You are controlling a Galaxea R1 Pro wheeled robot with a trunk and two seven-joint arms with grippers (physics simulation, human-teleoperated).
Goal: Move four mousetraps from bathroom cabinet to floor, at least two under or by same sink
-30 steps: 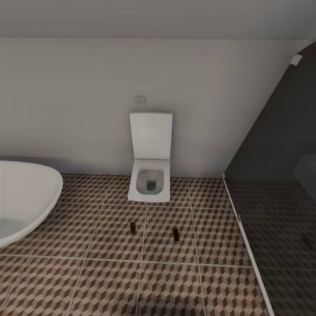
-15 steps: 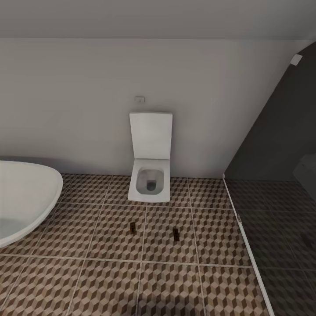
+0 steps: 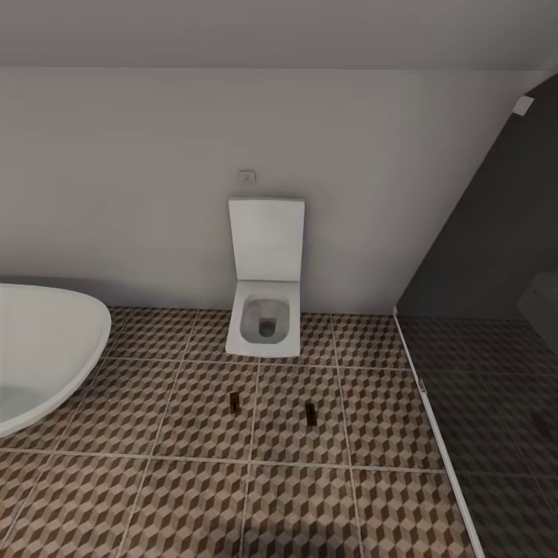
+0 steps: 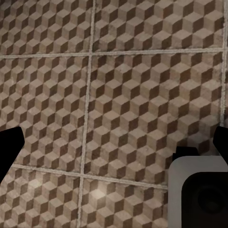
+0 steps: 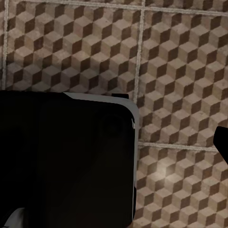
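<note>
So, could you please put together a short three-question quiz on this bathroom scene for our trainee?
1. True or false: the toilet has its lid raised.
2. How many mousetraps lie on the floor in the head view?
A. none
B. two
C. four
3. Fill in: the white bathtub sits at the view's ____ edge.

Key:
1. True; the lid stands upright against the wall.
2. B; the second trap lies right of the first, both in front of the toilet.
3. Left.
</note>
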